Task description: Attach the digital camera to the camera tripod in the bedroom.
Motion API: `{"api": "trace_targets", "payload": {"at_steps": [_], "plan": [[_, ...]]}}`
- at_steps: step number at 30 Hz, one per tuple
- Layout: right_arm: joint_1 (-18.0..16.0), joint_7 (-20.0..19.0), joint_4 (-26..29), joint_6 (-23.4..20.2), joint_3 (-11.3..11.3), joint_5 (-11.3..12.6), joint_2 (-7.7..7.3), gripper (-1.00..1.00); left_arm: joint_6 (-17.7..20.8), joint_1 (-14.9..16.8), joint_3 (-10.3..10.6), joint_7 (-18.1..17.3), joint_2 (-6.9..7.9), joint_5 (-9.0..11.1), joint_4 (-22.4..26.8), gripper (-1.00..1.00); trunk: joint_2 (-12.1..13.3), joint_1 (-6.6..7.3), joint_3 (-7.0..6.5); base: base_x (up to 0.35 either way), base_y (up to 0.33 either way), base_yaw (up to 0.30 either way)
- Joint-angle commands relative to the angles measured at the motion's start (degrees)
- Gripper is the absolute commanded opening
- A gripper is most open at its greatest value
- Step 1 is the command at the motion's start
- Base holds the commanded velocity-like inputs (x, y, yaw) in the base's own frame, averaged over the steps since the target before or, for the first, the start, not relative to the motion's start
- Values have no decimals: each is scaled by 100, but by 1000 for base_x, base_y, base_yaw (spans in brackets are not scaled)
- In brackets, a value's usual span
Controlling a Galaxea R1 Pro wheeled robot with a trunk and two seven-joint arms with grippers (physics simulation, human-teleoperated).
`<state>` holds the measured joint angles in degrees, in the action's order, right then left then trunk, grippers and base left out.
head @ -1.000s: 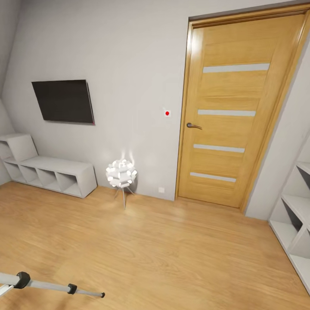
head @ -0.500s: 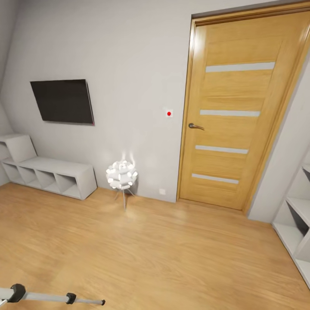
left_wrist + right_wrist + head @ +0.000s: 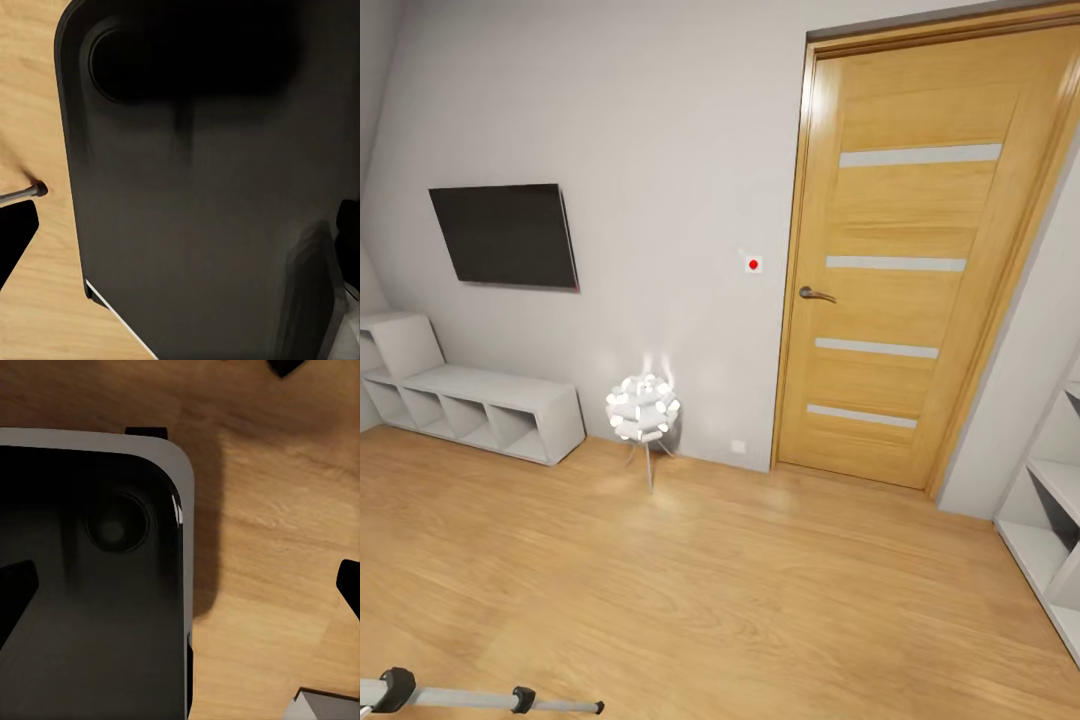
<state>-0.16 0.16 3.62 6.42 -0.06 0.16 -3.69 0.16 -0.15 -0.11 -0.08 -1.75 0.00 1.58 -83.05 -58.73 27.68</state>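
The digital camera is out of view. One silver leg of the camera tripod (image 3: 470, 698), with black joints and a black foot, crosses the bottom left corner of the head view, low over the wood floor. Its thin tip and black foot (image 3: 31, 190) also show in the left wrist view. My left gripper (image 3: 187, 240) is open, its black fingertips (image 3: 15, 240) at the picture's two sides, nothing between them. My right gripper (image 3: 187, 600) is likewise open and empty. Both hang over a large dark rounded panel (image 3: 82, 585) close to the floor.
Ahead is the bedroom's white wall with a black TV (image 3: 505, 235) and a closed wooden door (image 3: 900, 270). A low white cubby shelf (image 3: 480, 400) stands at left, a glowing ball floor lamp (image 3: 643, 405) mid-wall, white shelving (image 3: 1055, 500) at right. Light wood floor (image 3: 740, 590) lies between.
The whole head view has shifted slightly, so the tripod leg sits lower in the picture and the door a bit further right. Nothing in the room itself has moved.
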Motion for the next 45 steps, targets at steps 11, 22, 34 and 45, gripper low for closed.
{"api": "trace_targets", "payload": {"at_steps": [11,22,34,45], "plan": [[-2,2,-2,17,-1,2,0,100,2,0,-7,-1,0,0,9,100,-3,0,5,125,50,0],[-2,2,-2,17,-1,2,0,100,2,0,-5,-1,0,0,9,100,-3,0,5,238,10,0],[-2,2,-2,17,-3,2,0,100,2,3,0,-1,0,0,9,100,-3,0,5,137,1,0],[-2,2,-2,17,0,2,0,100,2,0,2,-1,0,0,9,100,-3,0,5,10,0,0]]}}
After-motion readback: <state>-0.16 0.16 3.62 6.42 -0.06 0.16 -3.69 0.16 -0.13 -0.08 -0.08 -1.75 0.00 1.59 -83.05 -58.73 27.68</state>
